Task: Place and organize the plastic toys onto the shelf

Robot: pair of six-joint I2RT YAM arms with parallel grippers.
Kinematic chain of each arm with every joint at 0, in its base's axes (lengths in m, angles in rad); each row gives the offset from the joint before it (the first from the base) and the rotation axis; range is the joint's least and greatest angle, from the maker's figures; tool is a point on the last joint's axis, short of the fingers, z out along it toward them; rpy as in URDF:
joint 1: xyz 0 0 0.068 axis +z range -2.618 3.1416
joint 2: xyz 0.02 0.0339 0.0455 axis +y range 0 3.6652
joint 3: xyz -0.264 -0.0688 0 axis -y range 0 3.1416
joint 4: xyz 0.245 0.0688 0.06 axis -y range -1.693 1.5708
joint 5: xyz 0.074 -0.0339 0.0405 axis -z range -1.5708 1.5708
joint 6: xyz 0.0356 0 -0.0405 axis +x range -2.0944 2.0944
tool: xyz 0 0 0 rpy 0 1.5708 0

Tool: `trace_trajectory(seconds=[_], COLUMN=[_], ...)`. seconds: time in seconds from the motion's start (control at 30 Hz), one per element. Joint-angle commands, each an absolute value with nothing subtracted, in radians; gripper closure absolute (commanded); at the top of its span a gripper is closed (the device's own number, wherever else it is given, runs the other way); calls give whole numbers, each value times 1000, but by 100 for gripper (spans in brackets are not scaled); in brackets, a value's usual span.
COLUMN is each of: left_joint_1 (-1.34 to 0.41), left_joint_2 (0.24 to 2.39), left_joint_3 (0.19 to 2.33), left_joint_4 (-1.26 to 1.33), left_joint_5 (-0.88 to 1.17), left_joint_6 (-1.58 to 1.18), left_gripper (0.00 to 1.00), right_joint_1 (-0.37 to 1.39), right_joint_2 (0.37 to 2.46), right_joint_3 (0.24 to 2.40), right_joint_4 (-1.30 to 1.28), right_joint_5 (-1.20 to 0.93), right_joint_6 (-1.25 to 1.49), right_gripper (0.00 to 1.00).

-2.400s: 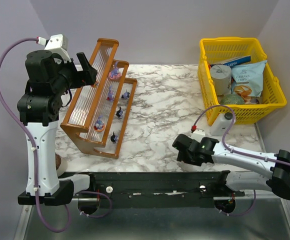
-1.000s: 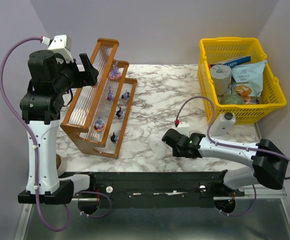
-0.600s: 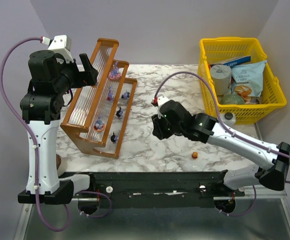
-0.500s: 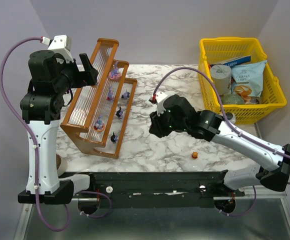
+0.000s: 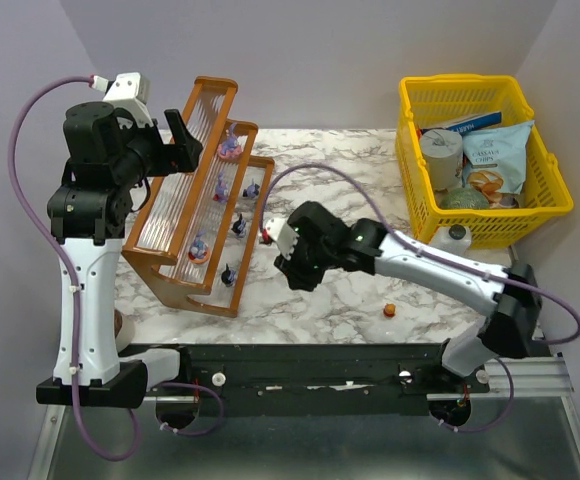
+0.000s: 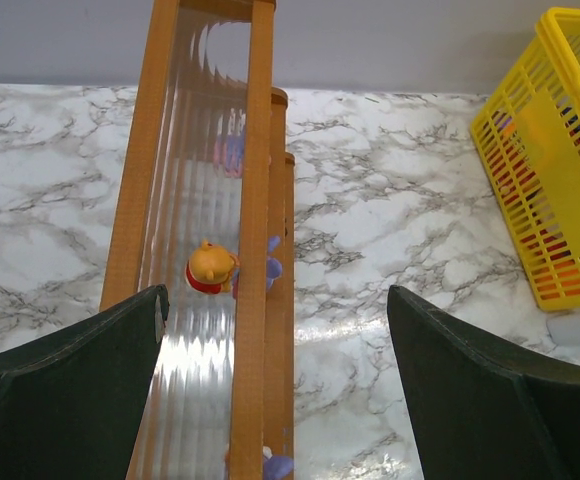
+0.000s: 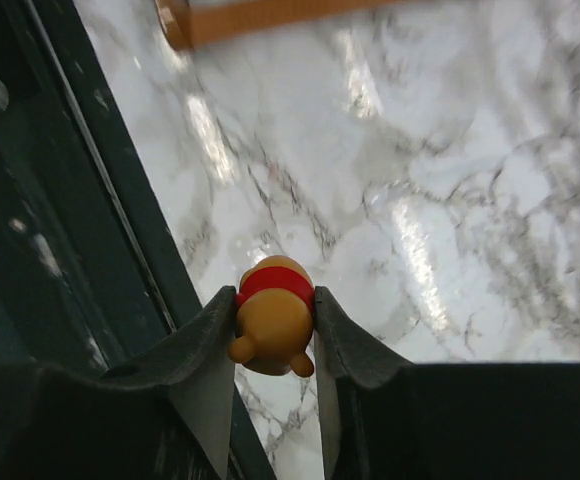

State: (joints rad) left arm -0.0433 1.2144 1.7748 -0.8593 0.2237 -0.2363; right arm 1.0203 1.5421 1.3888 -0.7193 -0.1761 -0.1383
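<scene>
The shelf (image 5: 182, 232), a stepped wooden rack with clear ribbed tiers, stands at the left and carries several purple and navy plastic toys (image 5: 240, 226). My left gripper (image 5: 185, 135) hangs open above its top tier. In the left wrist view an orange bear toy (image 6: 211, 270) sits on the top tier (image 6: 255, 200), ahead of the wide-open left gripper (image 6: 277, 300). My right gripper (image 5: 292, 268) hovers just right of the shelf's front end. It is shut on an orange bear toy with a red shirt (image 7: 273, 320), pinched between both fingers (image 7: 275, 312). A tiny orange toy (image 5: 390, 310) lies on the marble.
A yellow mesh basket (image 5: 460, 82) at the back right holds snack packets and a can. A white bottle (image 5: 450, 238) stands in front of it. The black base rail (image 5: 300, 365) runs along the near edge, and the right wrist view shows it (image 7: 70, 200) to the left of the held toy.
My right arm swung from the front right of the table leftward to the shelf's front end, now gripping the bear. The tiny orange toy came into view. The left arm barely shifted.
</scene>
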Motion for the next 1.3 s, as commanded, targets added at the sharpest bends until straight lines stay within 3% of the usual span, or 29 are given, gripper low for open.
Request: trace_trajectory(seconds=[0.0, 0.33, 0.67, 0.77, 0.87, 0.9, 1.03, 1.13, 1.27], left_joint_1=[-49, -49, -49, -49, -49, -49, -49, -49, -49], left_joint_2=[1193, 1249, 1276, 1276, 1275, 1275, 1264, 1258, 1240], left_joint_3=[1746, 1766, 1804, 1799, 1792, 1793, 1783, 1775, 1763], left_joint_4=[-807, -787, -805, -805, -811, -813, -819, -824, -824], left_joint_5=[262, 242, 225, 233, 233, 235, 238, 239, 233], left_joint_6=[-244, -256, -242, -241, -232, -230, -224, -218, -215], left_gripper=[1, 1, 1, 1, 1, 1, 1, 1, 1], right_joint_1=[1025, 1025, 1025, 1025, 1023, 1026, 1025, 1025, 1022], right_joint_2=[1638, 1769, 1868, 1865, 1847, 1841, 1792, 1750, 1715], right_joint_3=[1257, 1134, 1100, 1094, 1083, 1075, 1048, 1013, 954], right_joint_4=[-649, -350, -262, -259, -250, -247, -224, -192, -95], right_joint_5=[-196, -187, -130, -114, -118, -121, -143, -152, -166], right_joint_6=[-221, -253, -278, -278, -275, -270, -253, -224, -183], right_gripper=[99, 99, 93, 85, 62, 49, 25, 16, 14])
